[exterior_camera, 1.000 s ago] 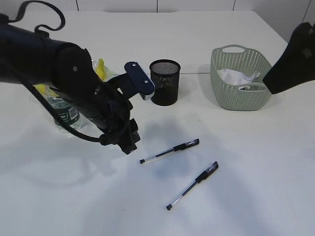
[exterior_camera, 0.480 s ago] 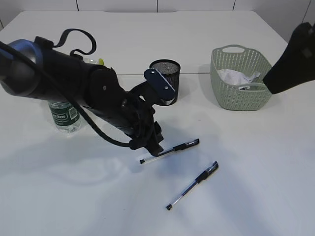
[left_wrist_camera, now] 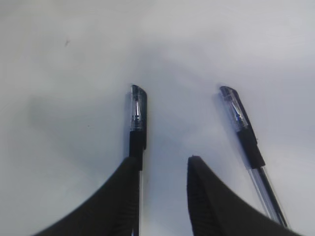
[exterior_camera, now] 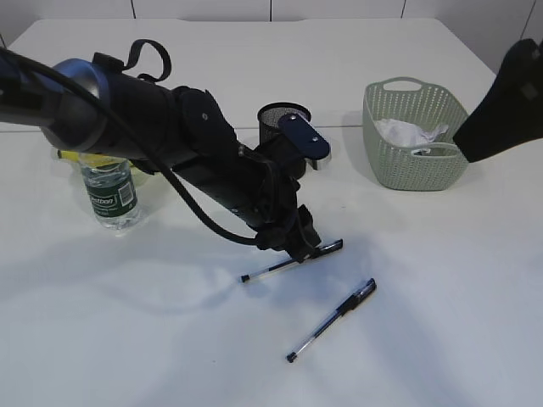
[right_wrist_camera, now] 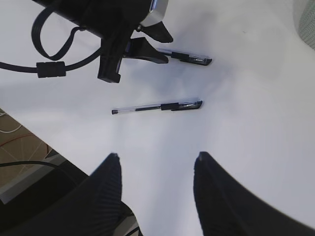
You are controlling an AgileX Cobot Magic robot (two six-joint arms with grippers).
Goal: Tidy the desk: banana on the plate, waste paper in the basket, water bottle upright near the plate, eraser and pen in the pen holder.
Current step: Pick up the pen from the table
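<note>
My left tool [left_wrist_camera: 161,169] is spread apart low over the far pen [exterior_camera: 293,259] on the table [exterior_camera: 441,297], so I should centre that pen between both fingers before I squeeze and lift.

White table [exterior_camera: 127,339] fills nearly the whole exterior view, its matte top evenly lit and carrying soft grey shadows. Behind its far edge, a pale wall [exterior_camera: 339,8] divided by thin vertical seams. In the right wrist view, brown floor [right_wrist_camera: 19,147] with cables [right_wrist_camera: 12,130] shows beyond the table edge.
</note>
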